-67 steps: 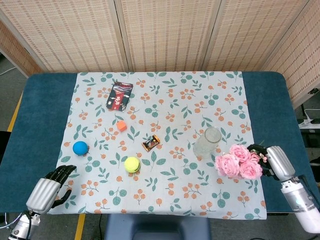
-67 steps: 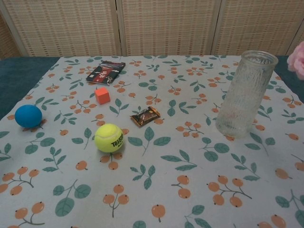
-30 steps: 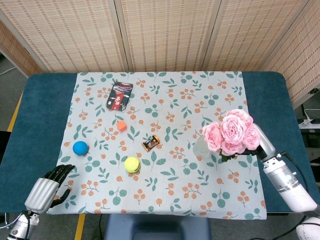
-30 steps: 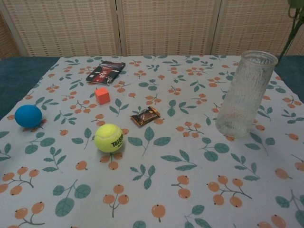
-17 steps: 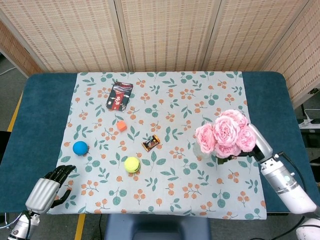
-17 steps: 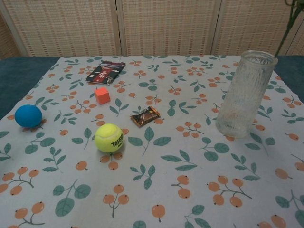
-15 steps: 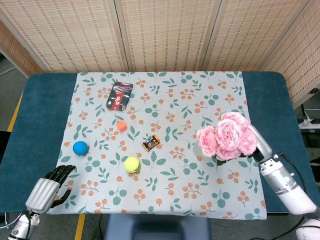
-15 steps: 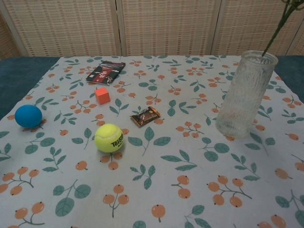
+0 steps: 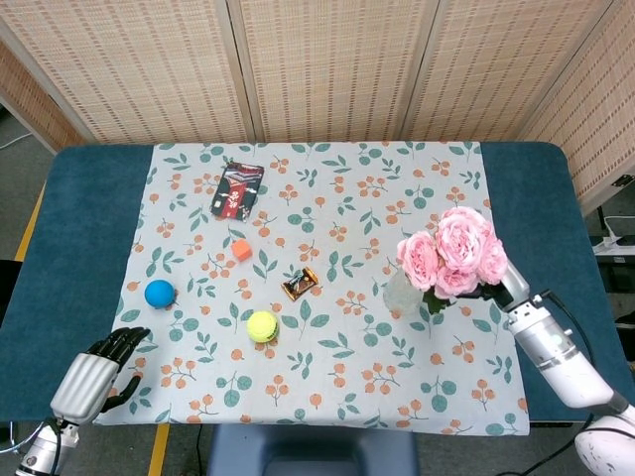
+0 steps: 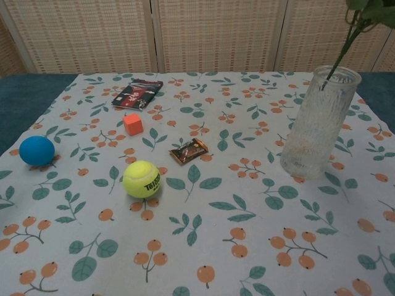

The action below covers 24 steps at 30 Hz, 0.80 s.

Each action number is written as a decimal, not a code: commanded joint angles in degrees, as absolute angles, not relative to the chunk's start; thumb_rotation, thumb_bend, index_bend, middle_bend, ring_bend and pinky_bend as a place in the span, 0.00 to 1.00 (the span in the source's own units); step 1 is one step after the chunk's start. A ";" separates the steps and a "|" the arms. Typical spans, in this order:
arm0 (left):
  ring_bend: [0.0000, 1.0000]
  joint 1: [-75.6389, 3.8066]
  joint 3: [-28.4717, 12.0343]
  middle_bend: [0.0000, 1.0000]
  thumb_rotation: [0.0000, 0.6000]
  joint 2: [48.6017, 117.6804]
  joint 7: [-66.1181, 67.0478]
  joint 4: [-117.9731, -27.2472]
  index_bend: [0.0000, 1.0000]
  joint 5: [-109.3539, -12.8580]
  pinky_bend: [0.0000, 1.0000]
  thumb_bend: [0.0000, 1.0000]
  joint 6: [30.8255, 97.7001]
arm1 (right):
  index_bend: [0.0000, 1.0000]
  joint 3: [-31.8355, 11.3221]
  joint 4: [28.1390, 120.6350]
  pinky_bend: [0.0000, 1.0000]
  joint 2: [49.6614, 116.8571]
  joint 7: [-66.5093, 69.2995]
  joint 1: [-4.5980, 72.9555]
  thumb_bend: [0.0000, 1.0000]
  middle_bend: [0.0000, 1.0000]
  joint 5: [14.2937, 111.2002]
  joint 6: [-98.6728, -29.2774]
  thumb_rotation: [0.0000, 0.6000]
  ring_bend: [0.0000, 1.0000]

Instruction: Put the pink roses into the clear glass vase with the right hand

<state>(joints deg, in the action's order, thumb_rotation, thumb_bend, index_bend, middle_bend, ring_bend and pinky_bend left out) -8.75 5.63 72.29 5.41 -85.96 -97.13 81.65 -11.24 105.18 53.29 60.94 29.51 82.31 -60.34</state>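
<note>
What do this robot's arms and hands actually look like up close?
The left hand has a ribbed silver back and black fingers. The right hand is mostly hidden behind the roses; its arm is silver-white with a dark band at the wrist and a thin black cable alongside.

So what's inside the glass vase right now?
In the chest view the green stem tips are just entering the mouth of the clear glass vase. The rest of it looks empty. From above, the pink roses cover its opening.
</note>
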 commanded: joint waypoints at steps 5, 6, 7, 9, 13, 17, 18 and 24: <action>0.15 -8.79 5.65 0.15 1.00 72.25 5.37 -85.95 0.11 -97.04 0.37 0.38 81.48 | 0.94 -11.67 100.27 1.00 56.00 60.75 30.88 0.68 0.94 78.25 -56.35 1.00 0.96; 0.15 -8.80 5.66 0.15 1.00 72.26 5.39 -85.96 0.11 -97.10 0.37 0.38 81.49 | 0.94 -11.66 99.69 1.00 56.33 60.46 30.90 0.68 0.94 77.84 -56.06 1.00 0.96; 0.15 -8.80 5.67 0.15 1.00 72.27 5.44 -85.96 0.11 -97.15 0.37 0.38 81.53 | 0.91 -11.58 98.85 1.00 56.78 59.93 30.97 0.68 0.94 77.49 -55.63 1.00 0.96; 0.15 -8.80 5.67 0.15 1.00 72.28 5.49 -85.97 0.11 -97.17 0.37 0.38 81.54 | 0.82 -11.44 97.74 1.00 57.42 59.44 31.06 0.64 0.94 77.12 -54.93 1.00 0.96; 0.15 -8.79 5.65 0.15 1.00 72.30 5.50 -85.94 0.11 -97.06 0.36 0.38 81.48 | 0.61 -10.80 95.45 1.00 58.17 59.94 31.49 0.44 0.94 77.79 -52.72 1.00 0.95; 0.15 -8.82 5.64 0.16 1.00 72.30 5.49 -85.93 0.11 -97.06 0.36 0.38 81.44 | 0.40 -10.09 93.39 1.00 58.78 61.15 32.12 0.28 0.94 79.40 -50.68 1.00 0.95; 0.15 -8.81 5.65 0.16 1.00 72.29 5.50 -85.94 0.11 -97.10 0.36 0.38 81.47 | 0.37 -9.94 93.04 1.00 58.86 61.59 32.22 0.25 0.94 79.81 -50.34 1.00 0.95; 0.15 -8.81 5.59 0.16 1.00 72.27 5.23 -85.87 0.11 -96.98 0.36 0.38 81.49 | 0.07 -8.62 90.81 1.00 58.97 62.35 32.05 0.08 0.94 83.57 -50.97 1.00 0.94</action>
<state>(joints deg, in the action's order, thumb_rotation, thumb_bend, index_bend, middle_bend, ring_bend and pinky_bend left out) -8.81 5.59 72.27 5.23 -85.87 -96.99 81.49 -9.01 91.35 58.91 62.52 32.22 82.90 -50.40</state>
